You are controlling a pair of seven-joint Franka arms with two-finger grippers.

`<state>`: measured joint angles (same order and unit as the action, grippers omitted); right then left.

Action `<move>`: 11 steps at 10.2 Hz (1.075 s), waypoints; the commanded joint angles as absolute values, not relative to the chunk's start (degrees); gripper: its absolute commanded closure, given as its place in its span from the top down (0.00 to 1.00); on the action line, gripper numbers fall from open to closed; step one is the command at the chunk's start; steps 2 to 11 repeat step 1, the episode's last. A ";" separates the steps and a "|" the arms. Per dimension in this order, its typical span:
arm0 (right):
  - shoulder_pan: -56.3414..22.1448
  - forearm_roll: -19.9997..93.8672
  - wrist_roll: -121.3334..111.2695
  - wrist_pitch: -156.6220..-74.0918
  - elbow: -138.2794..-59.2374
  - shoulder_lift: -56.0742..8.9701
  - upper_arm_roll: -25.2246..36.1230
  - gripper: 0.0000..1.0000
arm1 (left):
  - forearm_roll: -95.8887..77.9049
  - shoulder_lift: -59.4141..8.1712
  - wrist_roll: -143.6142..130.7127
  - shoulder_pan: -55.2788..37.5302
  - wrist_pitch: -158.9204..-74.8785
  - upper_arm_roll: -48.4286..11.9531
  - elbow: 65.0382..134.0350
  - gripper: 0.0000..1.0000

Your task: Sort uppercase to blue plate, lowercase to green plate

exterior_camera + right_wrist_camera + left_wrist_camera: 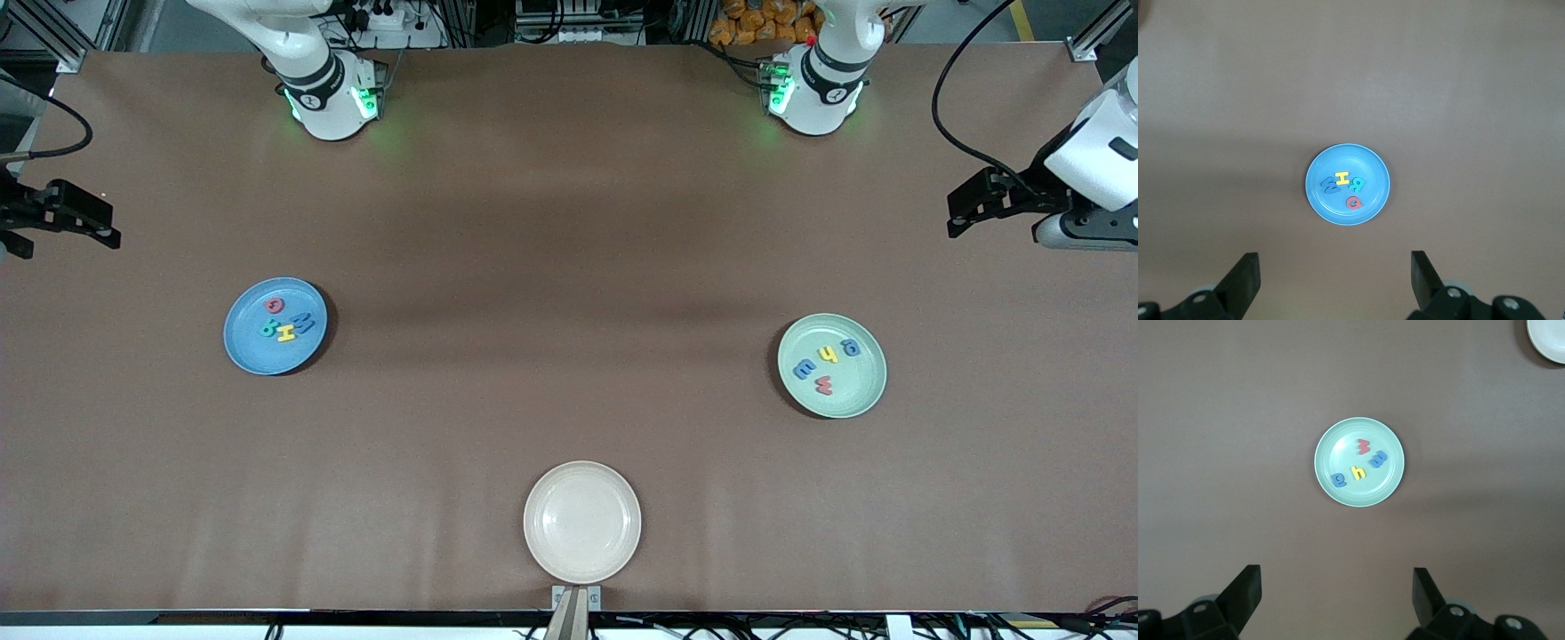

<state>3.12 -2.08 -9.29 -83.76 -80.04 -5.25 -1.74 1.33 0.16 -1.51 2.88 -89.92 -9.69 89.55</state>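
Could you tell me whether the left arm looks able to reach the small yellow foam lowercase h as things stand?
Probably yes. The small yellow foam lowercase h lies face-up in the round pale green plate, among the other letters. The left gripper hangs open high above that plate, with nothing between them.

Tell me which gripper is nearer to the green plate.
Left. The left gripper, open, is up at the left arm's end of the table, with the green plate in its wrist view. The right gripper, open, is at the right arm's end, by the blue plate.
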 commanded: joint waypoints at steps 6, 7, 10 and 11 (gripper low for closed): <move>3.60 -1.76 -9.32 -83.06 -79.19 -5.36 -2.02 1.00 | 1.85 -0.09 -1.05 2.37 -88.86 -9.40 88.33 1.00; 3.60 -1.76 -9.32 -83.06 -79.19 -5.36 -2.02 1.00 | 1.85 -0.09 -1.05 2.37 -88.86 -9.40 88.33 1.00; 3.60 -1.76 -9.32 -83.06 -79.19 -5.36 -2.02 1.00 | 1.85 -0.09 -1.05 2.37 -88.86 -9.40 88.33 1.00; 3.60 -1.76 -9.32 -83.06 -79.19 -5.36 -2.02 1.00 | 1.85 -0.09 -1.05 2.37 -88.86 -9.40 88.33 1.00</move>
